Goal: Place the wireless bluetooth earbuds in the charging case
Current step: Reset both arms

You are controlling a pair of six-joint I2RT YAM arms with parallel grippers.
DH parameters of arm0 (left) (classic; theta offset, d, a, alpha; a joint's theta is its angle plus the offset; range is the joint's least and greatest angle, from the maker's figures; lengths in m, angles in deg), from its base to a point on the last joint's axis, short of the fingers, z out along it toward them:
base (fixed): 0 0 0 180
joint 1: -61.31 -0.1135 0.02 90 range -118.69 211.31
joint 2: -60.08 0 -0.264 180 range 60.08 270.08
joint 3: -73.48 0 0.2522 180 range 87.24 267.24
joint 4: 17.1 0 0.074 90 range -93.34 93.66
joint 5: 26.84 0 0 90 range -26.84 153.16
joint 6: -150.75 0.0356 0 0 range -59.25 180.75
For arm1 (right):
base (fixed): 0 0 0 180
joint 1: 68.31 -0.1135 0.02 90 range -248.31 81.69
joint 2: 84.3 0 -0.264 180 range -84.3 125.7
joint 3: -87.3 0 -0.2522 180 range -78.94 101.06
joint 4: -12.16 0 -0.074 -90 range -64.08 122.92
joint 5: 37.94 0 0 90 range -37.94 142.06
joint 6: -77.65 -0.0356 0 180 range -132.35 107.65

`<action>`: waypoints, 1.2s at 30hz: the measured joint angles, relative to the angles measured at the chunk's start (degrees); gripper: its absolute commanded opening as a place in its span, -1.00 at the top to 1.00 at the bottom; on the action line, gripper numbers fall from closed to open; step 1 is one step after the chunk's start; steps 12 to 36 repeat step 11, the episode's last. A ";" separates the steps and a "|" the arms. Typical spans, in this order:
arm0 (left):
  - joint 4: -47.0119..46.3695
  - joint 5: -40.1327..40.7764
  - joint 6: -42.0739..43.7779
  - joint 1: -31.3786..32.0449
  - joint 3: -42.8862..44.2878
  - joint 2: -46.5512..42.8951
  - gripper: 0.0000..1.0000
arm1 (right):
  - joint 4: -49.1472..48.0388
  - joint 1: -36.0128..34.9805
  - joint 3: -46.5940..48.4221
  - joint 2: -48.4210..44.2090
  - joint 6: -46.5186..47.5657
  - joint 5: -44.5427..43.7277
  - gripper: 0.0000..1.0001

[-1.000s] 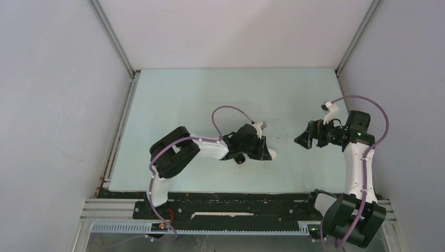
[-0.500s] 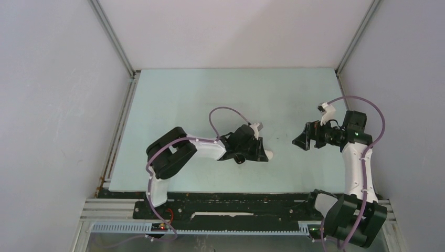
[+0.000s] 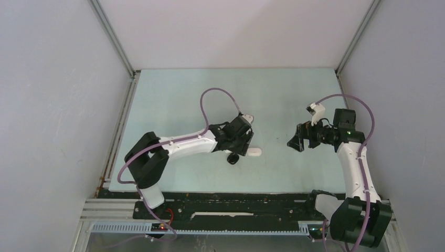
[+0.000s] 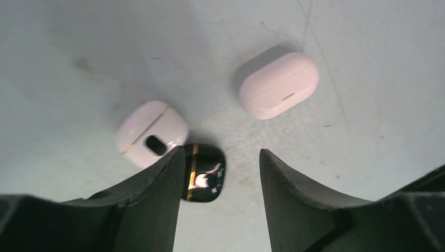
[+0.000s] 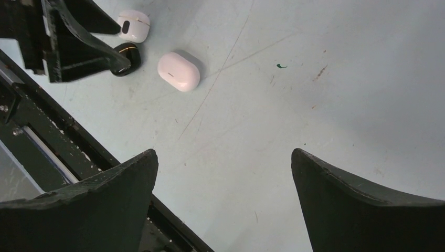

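No earbuds show in any view. Three shut cases lie on the table: a white oblong case (image 4: 279,85), a white rounded case with a black oval mark (image 4: 152,134), and a black case with a gold stripe (image 4: 204,172). My left gripper (image 4: 221,157) is open and empty, hovering low over the black case, which sits just inside its left finger. In the top view the left gripper (image 3: 239,147) is next to the black case (image 3: 232,158) and the oblong case (image 3: 254,152). My right gripper (image 5: 224,155) is open and empty, raised at the right (image 3: 296,140).
The right wrist view shows all three cases, the rounded case (image 5: 133,25), the black case (image 5: 126,56) and the oblong case (image 5: 179,71), with the left gripper (image 5: 119,47) beside them. The black rail of the table's near edge (image 5: 63,152) runs below. Grey walls enclose the table (image 3: 210,94).
My left arm has drawn back and its gripper has shifted left, uncovering the white oblong case. My right gripper has drifted a little to the left and stays open.
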 measured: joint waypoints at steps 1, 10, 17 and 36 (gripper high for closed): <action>1.51 1.29 1.25 -0.02 0.90 -0.39 -0.21 | -0.33 -0.66 0.00 0.00 -0.24 -0.50 -0.99; 9.11 11.80 9.40 -5.31 1.79 -10.67 -0.24 | -9.97 -2.78 -3.06 -9.07 -6.82 -7.23 -0.99; 8.63 11.91 9.70 -6.67 0.92 -12.50 -0.24 | -11.08 -3.28 -3.85 -10.43 -7.45 -8.13 -0.99; 8.63 11.91 9.70 -6.67 0.92 -12.50 -0.24 | -11.08 -3.28 -3.85 -10.43 -7.45 -8.13 -0.99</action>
